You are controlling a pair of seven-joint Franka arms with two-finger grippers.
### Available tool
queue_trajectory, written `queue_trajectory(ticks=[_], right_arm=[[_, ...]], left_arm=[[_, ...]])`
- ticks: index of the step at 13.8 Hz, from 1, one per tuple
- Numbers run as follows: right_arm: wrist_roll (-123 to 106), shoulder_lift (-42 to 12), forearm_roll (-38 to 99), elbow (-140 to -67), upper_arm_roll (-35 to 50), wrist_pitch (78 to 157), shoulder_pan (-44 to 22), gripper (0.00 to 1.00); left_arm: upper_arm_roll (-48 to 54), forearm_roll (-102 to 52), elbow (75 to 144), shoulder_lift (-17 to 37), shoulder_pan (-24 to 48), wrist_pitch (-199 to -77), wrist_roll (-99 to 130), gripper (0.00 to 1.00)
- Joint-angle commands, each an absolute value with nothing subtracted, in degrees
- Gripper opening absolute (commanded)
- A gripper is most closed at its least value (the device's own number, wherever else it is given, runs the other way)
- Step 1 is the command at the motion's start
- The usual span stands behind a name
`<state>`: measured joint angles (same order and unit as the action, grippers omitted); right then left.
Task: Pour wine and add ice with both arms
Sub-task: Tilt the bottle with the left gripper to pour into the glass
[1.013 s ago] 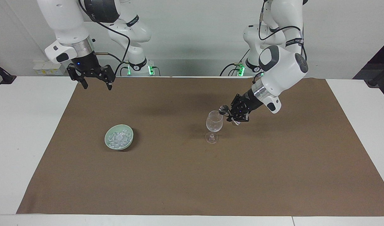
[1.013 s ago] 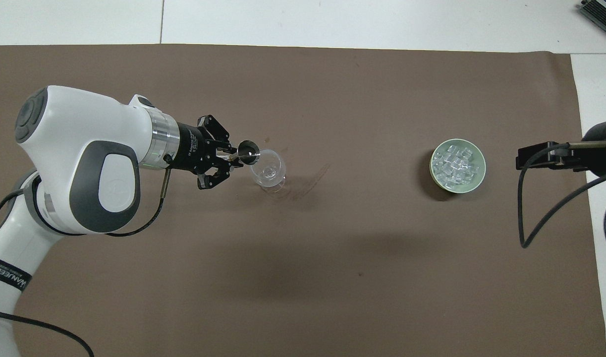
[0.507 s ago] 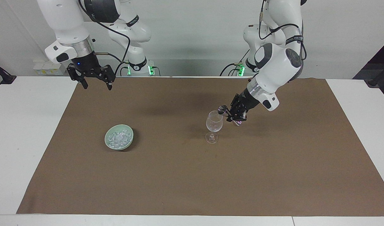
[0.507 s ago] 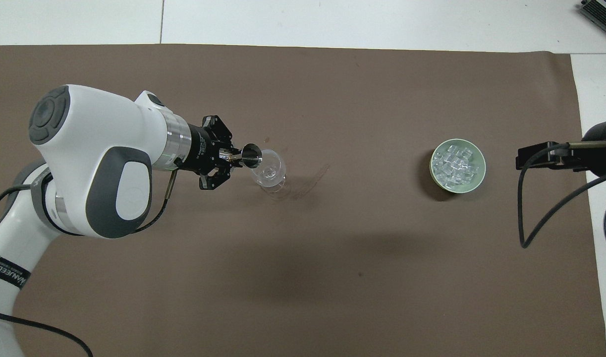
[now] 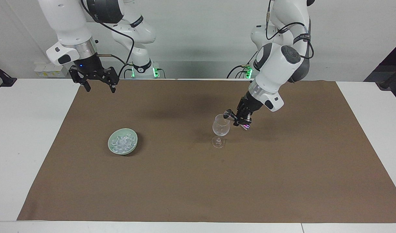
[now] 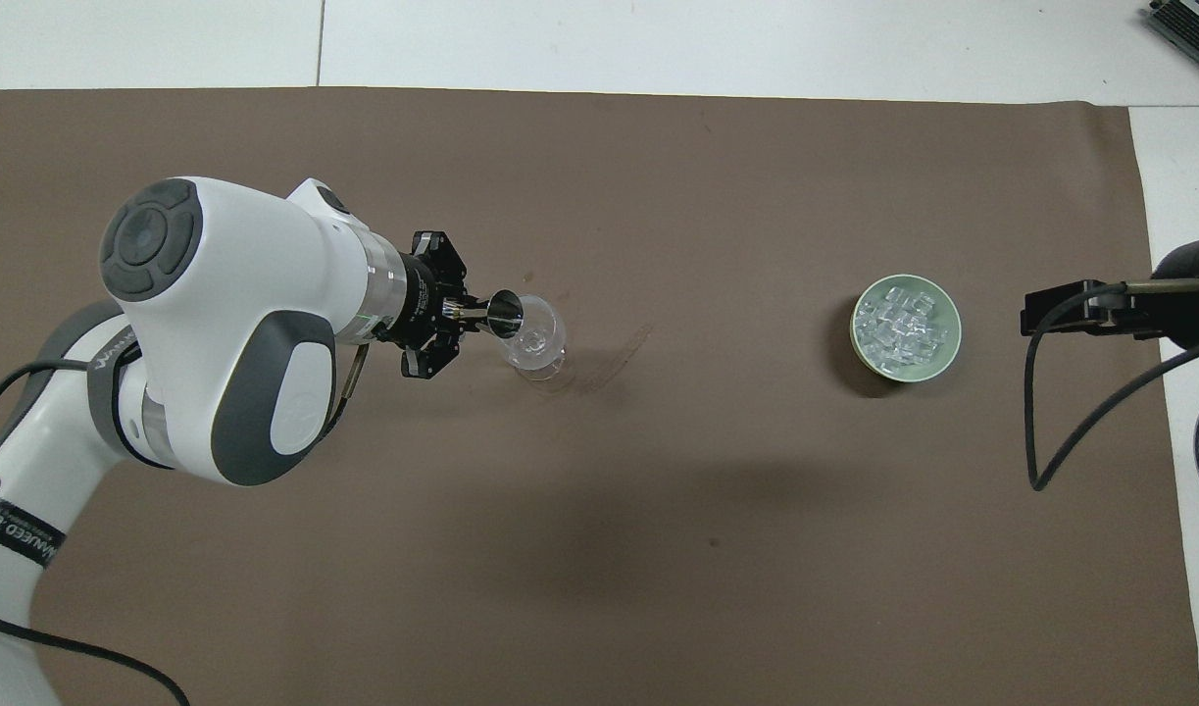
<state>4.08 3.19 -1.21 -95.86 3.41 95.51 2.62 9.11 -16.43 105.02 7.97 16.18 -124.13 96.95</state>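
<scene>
A clear stemmed glass [image 5: 221,128] [image 6: 537,343] stands on the brown mat toward the left arm's end. My left gripper [image 5: 236,119] [image 6: 465,313] is shut on a small metal cup [image 5: 229,114] [image 6: 507,311], which is tipped on its side at the glass's rim. Ice [image 5: 121,141] [image 6: 903,327] is heaped in a pale green bowl [image 5: 135,142] [image 6: 953,339] toward the right arm's end. My right gripper [image 5: 100,89] hangs open and empty above the mat's right edge, and that arm waits. No wine is in view.
The brown mat [image 5: 198,187] [image 6: 658,549] covers most of the white table [image 5: 26,136]. The left arm's bulky wrist and elbow [image 6: 217,333] hang over the mat beside the glass.
The left arm's wrist has rolled, tipping the metal cup further over the glass's rim. The right arm, glass and bowl have stayed put.
</scene>
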Motion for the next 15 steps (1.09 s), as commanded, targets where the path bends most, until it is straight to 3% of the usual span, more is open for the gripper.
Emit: queue_trajectory(ticks=[1, 15], right_arm=[[2.81, 2.64, -0.88, -95.01, 3.78, 95.36, 3.34, 1.0], [2.81, 2.64, -0.88, -95.01, 3.78, 95.36, 3.34, 1.0]], left_arm=[[8.18, -14.06, 104.85, 7.29, 18.36, -124.54, 98.79, 0.0], [8.17, -4.75, 104.77, 7.29, 20.74, -125.16, 101.86, 0.0]])
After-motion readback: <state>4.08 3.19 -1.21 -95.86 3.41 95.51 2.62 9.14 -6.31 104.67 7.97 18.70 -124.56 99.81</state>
